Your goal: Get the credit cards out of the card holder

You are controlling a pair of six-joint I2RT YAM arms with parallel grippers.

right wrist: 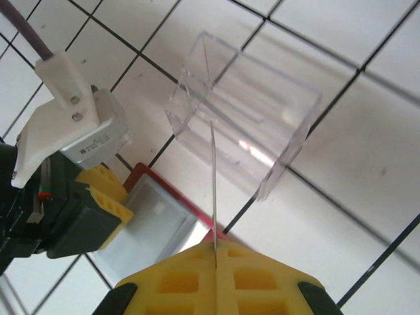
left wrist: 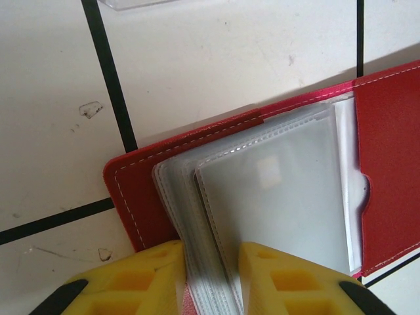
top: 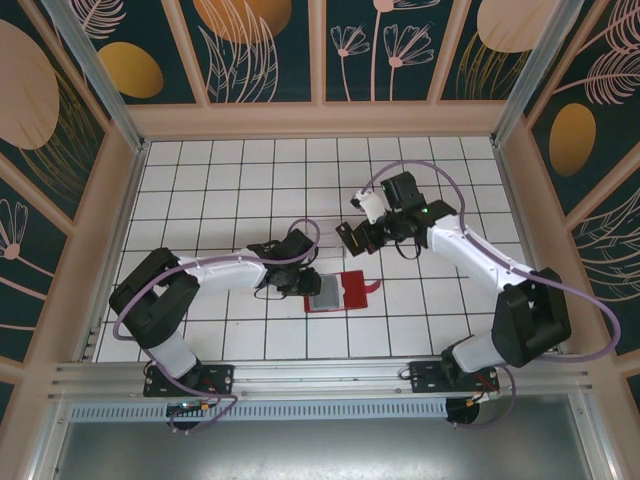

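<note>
The red card holder [top: 345,292] lies open near the middle of the bench [top: 200,180], a little toward its near edge. The left pincer [left wrist: 209,282] rests its part-open yellow fingers on the clear sleeves [left wrist: 275,190]. The right pincer [right wrist: 215,262] is closed on a thin credit card [right wrist: 213,190], seen edge-on. A transparent box [right wrist: 262,111] stands just beside the card holder.

On my L wrist cam I see the card holder [left wrist: 387,164] lying open on the white tiled table [left wrist: 216,59], w/ black grout lines. Its grey-clear sleeves [left wrist: 275,197] are fanned out near the middle. The left gripper [left wrist: 210,283] has its yellow fingers [left wrist: 147,279] on both sides of the sleeves' lower edge, touching them. A clear plastic corner [left wrist: 131,3] shows at top.
</note>
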